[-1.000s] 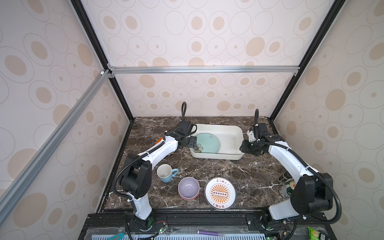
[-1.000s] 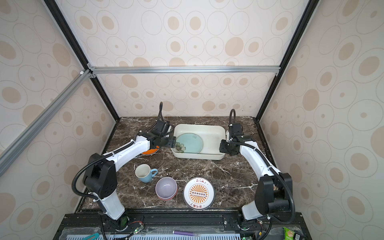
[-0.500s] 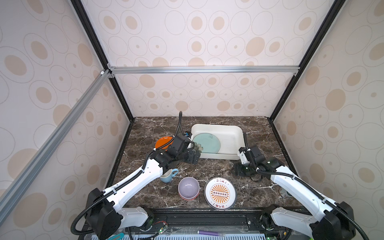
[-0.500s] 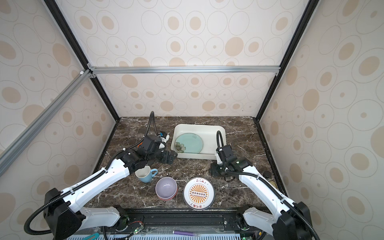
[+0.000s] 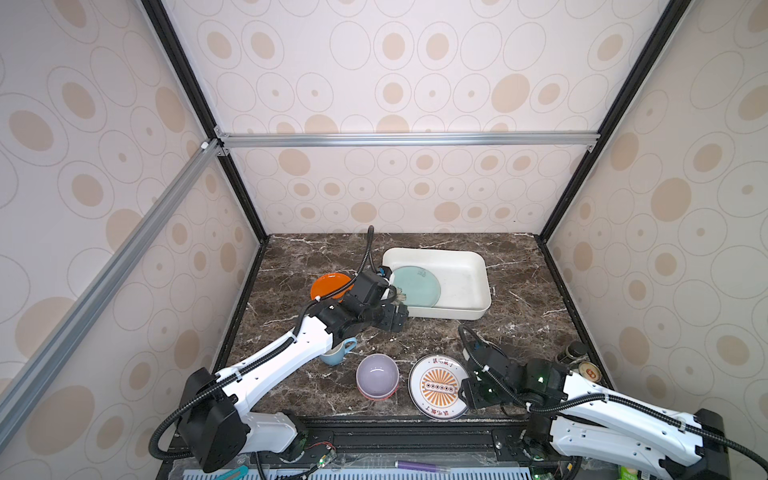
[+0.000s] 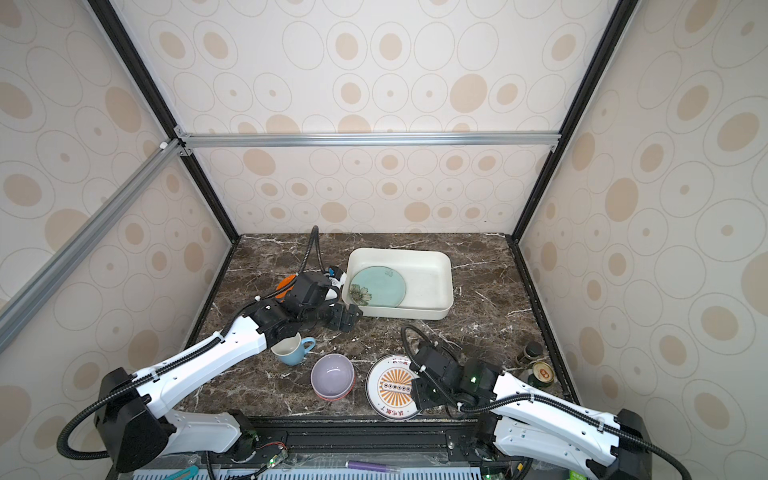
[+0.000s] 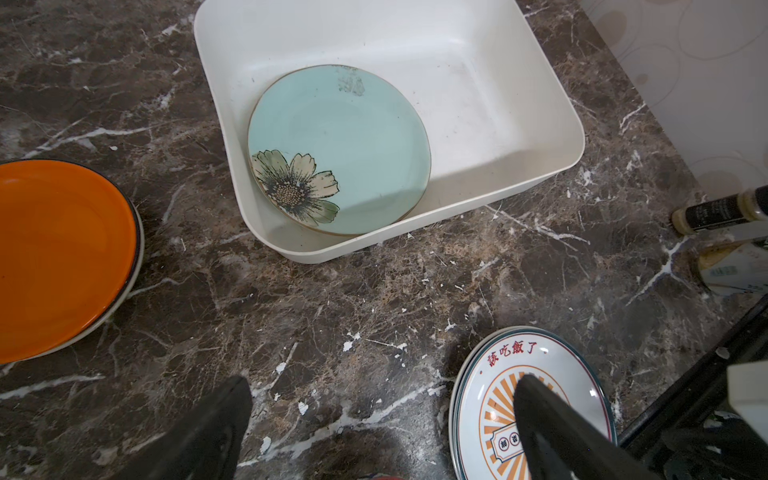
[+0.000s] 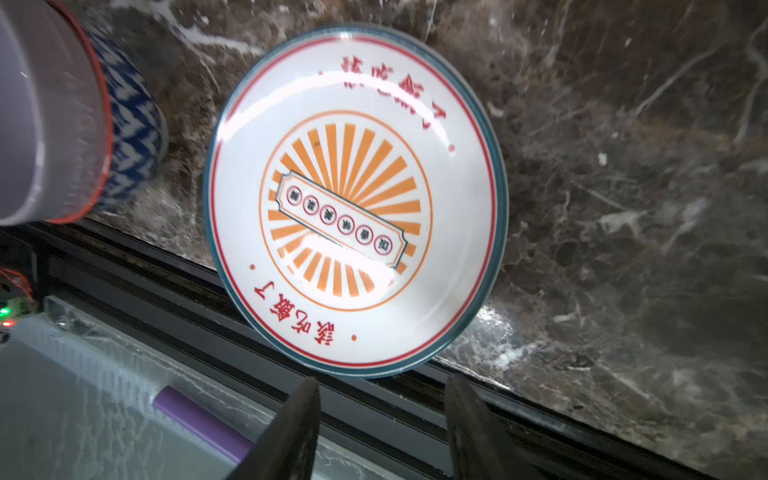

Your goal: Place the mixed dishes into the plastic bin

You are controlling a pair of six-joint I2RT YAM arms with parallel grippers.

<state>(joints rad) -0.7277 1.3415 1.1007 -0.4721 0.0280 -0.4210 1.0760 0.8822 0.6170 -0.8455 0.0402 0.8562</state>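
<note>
- Top views both showed a dark marble counter [image 5: 519, 316] inside a booth with spotted walls. Clock directions here take the back wall as 12 o'clock.
- The plastic bin [image 5: 465, 274], white and shallow, sat at about 1 o'clock from the counter's centre.
- A mint plate [image 5: 417, 286] with a painted flower lay inside the bin, in its 9 o'clock half, close to the wall there.
- An orange plate [image 5: 326, 284] rested on the counter at 9 o'clock of the bin, partly hidden by the left arm.
- The left claw [image 5: 395, 319] hovered just off the bin's 7 o'clock corner. The left wrist view showed its fingers [image 7: 216, 432] spread wide with nothing between them.
- A blue mug [image 5: 338, 356] stood upright at 7 o'clock from the centre, half under the left arm.
- A lilac bowl [image 5: 377, 376] sat at 6 o'clock. The right wrist view showed it nested in a patterned bowl [image 8: 133, 133] with a red rim.
- A sunburst plate [image 5: 434, 386], white and orange, lay just beside the bowls at their 3 o'clock, at the counter's front edge.
- The right claw [image 5: 470, 394] sat low at that plate's 3 o'clock edge. Its fingers [image 8: 291, 436] stood partly apart and empty, with the tips just short of the rim.
- A dark jar [image 5: 572, 352] and a can [image 5: 589, 371] stood at 4 o'clock, near the right wall.
</note>
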